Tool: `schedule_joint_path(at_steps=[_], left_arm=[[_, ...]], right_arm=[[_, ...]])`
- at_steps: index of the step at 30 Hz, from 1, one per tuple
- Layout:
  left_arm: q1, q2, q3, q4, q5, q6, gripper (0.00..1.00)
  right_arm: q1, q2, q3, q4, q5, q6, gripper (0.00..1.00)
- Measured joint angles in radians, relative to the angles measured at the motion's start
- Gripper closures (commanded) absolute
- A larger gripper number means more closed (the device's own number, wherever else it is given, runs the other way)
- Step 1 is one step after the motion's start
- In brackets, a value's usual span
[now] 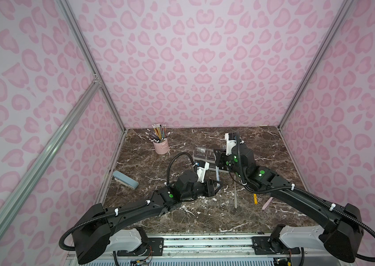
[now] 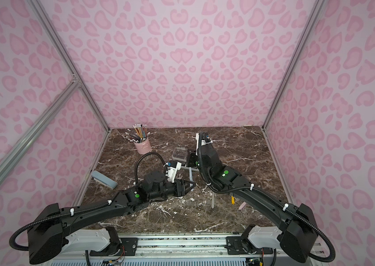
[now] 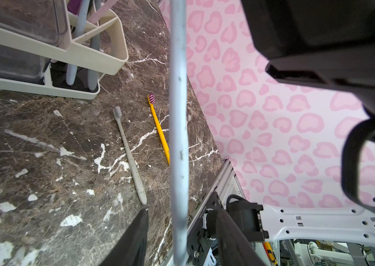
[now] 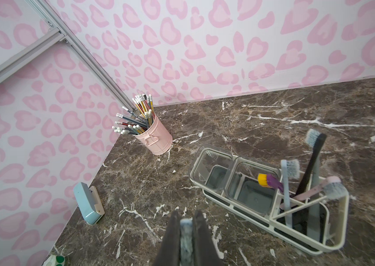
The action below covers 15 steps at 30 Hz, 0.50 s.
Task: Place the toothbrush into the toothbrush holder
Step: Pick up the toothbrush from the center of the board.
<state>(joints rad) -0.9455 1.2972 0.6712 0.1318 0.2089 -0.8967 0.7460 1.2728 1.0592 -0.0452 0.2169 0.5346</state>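
1. right claw (image 4: 186, 221): clamped shut on the bristle end of the toothbrush (image 4: 186, 232).
2. left claw (image 3: 179, 213): parted, straddling its handle (gaps both sides).
3. slim, pale blue; held off the table (image 3: 43, 138), just beside the toothbrush holder (image 4: 333, 244), not in it.

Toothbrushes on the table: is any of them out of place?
Yes. A grey toothbrush and a yellow toothbrush lie flat on the marble table near the toothbrush holder, not standing in its slots like the others. In a top view, a pink toothbrush also lies loose on it.
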Motion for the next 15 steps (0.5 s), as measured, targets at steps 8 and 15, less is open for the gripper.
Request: schedule_joint_path(at_steps=[8,15], left_arm=[[-0.001,0.001,0.002,0.012,-0.008,0.000,0.69],[-0.001,0.004,0.002,0.014,-0.012,0.000,0.77]], right_arm=[[0.000,-0.002,-0.010,0.015,-0.024,0.013,1.00],[0.001,-0.003,-0.016,0.020,-0.036,0.027,1.00]])
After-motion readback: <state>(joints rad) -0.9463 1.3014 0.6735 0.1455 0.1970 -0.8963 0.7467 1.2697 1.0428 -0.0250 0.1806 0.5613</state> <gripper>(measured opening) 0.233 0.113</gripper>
